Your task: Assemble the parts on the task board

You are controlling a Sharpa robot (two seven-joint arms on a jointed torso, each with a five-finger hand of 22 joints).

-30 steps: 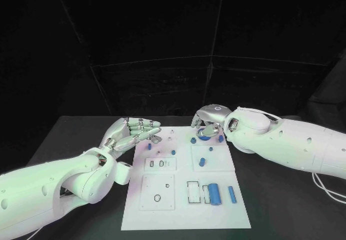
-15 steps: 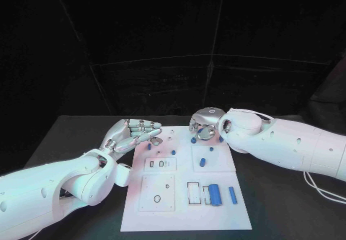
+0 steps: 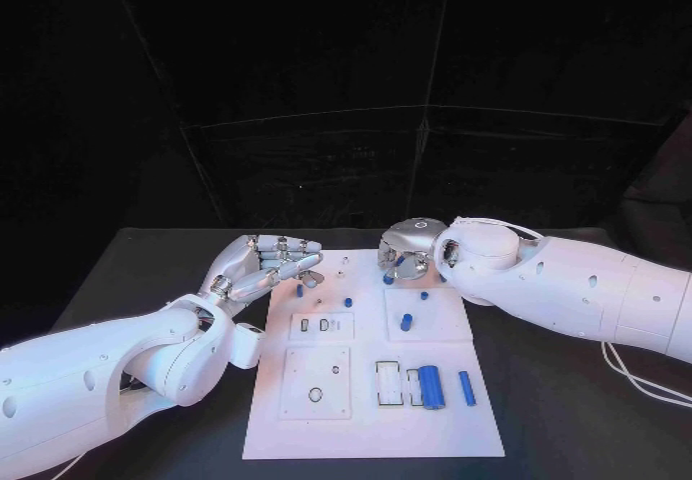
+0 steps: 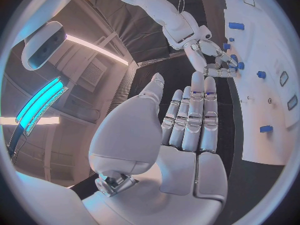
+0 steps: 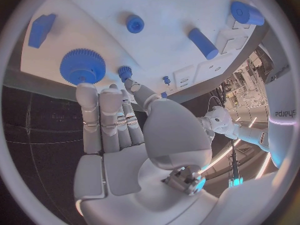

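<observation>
Head view first: you see the task board [image 3: 372, 400] lying mid-desk, with the parts spread over it, a large blue cylinder [image 3: 428, 387] and a slim blue peg [image 3: 464, 388] near its front edge. Your right hand [image 3: 405, 258] hangs over the board's far edge; your left hand [image 3: 268, 268] sits at the far left corner, palm up, fingers together, holding nothing.

Left wrist view: the fingers [image 4: 195, 116] lie straight, side by side, empty, beside the board.

Right wrist view: the hand's fingers [image 5: 109, 120] are extended with nothing between them, their tips just beside a blue gear [image 5: 83, 66] at the board's edge (touching or not, you cannot tell). Judging from that, a careless reach could nudge the gear off onto the desk [image 5: 37, 115].

Only the word "sharpa" [image 5: 284, 114] reads, on your body.
</observation>
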